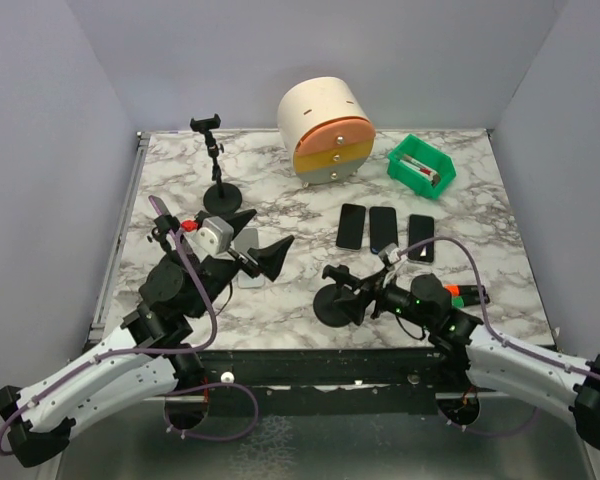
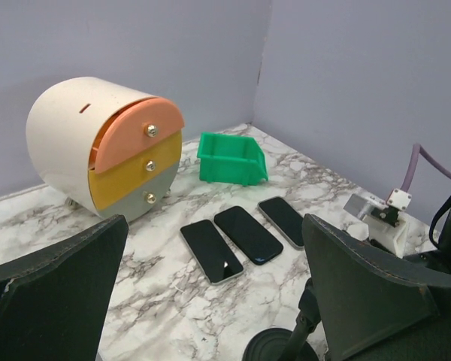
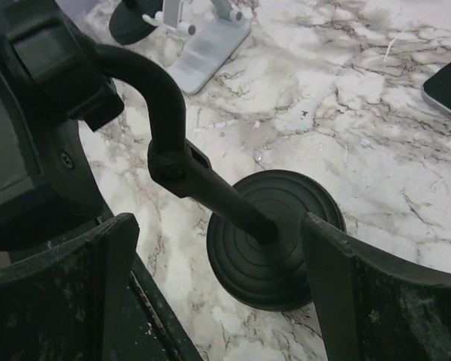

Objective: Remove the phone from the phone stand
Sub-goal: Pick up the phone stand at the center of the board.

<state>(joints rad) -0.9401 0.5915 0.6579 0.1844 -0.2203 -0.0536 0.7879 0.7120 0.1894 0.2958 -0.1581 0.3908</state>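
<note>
Marble bench [image 1: 480, 215], grey walls on three sides. Item 1: stand [image 3: 274, 263], black, round base flat on the bench at front centre, stem leaning up to a clamp head. The dark mass in the R wrist view is that head, and nothing sits in the clamp. Item 2: right gripper [image 3: 218, 226], low at the stand, jaws spread wide either side of the stem w/ a gap on each side, gripping nothing. Items 3–5: L phone [image 1: 351, 226], mid phone [image 1: 382, 229] and R phone [image 1: 421, 238], all black and flat on the bench, screens up, in a row just beyond the stand. L and mid phones are close together, R phone slightly apart. Item 6: left gripper [image 1: 268, 235], front-left of the bench, jaws fully wide, nothing held. Item 7: grey stand [image 1: 248, 252], on the bench right by the L jaws. Item 8: rear stand [image 1: 218, 160], black, upright, back-left, well apart from both arms. Item 9: drawer unit [image 1: 327, 130], cream drum shape w/ orange, yellow and grey fronts, back centre. Item 10: bin [image 2: 229, 169], green, back-right beside the drawer unit, w/ a small red-and-white item inside, too small to identify.
</note>
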